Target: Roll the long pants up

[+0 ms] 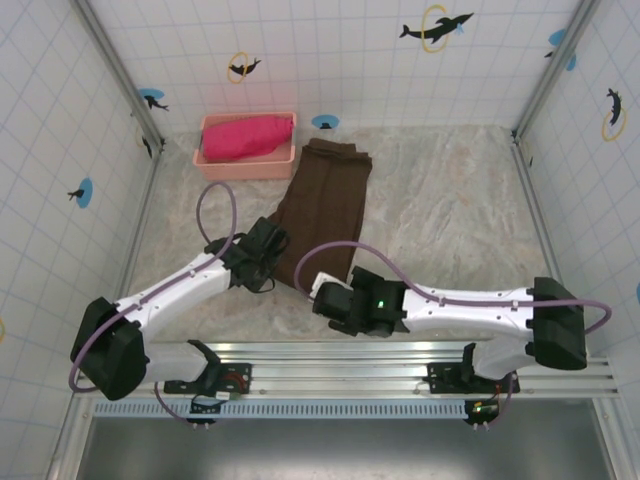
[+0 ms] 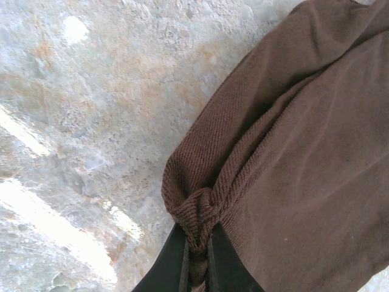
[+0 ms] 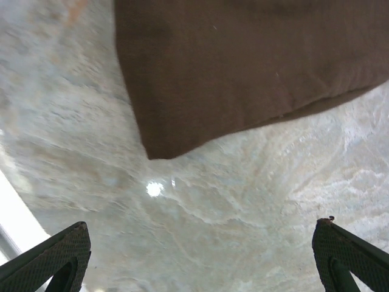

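The long pants (image 1: 325, 205) lie flat on the marble table, dark brown, folded lengthwise, running from the back toward the near middle. My left gripper (image 1: 276, 243) is at their near left edge. In the left wrist view it (image 2: 197, 249) is shut on a bunched corner of the long pants (image 2: 304, 152). My right gripper (image 1: 320, 290) sits just in front of the near hem. In the right wrist view it (image 3: 200, 255) stands open above bare table, with the hem corner of the long pants (image 3: 243, 61) a short way ahead of the fingertips (image 3: 67, 249).
A pink basket (image 1: 200, 158) holding a bright pink-red cloth (image 1: 247, 136) stands at the back left, close to the far end of the pants. Tiled walls enclose the table. Bare marble (image 1: 450, 210) lies to the right.
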Tool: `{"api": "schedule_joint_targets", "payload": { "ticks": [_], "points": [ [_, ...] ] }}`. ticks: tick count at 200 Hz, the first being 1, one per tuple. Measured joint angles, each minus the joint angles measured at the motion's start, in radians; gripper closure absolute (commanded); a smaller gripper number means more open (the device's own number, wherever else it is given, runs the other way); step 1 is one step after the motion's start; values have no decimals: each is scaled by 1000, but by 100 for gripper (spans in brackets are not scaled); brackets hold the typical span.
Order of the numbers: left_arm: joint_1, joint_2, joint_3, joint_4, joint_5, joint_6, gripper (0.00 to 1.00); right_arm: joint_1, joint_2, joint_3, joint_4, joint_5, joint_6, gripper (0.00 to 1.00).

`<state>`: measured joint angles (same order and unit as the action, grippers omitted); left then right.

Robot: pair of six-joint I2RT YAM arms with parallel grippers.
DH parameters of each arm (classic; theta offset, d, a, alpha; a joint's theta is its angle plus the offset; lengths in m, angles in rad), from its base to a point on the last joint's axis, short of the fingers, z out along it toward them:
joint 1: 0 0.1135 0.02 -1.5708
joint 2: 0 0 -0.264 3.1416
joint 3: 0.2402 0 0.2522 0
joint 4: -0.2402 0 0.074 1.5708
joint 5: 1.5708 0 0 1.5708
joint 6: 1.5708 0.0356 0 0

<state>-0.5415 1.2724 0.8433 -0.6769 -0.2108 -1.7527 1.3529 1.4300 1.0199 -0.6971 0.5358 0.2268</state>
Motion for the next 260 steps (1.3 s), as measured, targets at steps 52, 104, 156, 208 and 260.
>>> {"api": "schedule_joint_targets", "payload": {
  "ticks": [52, 104, 156, 208, 260],
  "points": [
    [18, 4, 31, -29, 8, 3, 100, 82, 117, 0, 62, 54, 101, 3],
    [18, 30, 72, -51, 16, 29, 100, 81, 224, 10, 148, 77, 128, 3],
    [20, 24, 75, -75, 16, 37, 100, 73, 317, 35, 211, 76, 129, 3],
    [20, -3, 74, -79, 16, 37, 100, 61, 397, 36, 249, 135, 132, 3],
    [20, -18, 73, -98, 16, 37, 100, 59, 459, 66, 319, 220, 130, 3]
  ]
}}
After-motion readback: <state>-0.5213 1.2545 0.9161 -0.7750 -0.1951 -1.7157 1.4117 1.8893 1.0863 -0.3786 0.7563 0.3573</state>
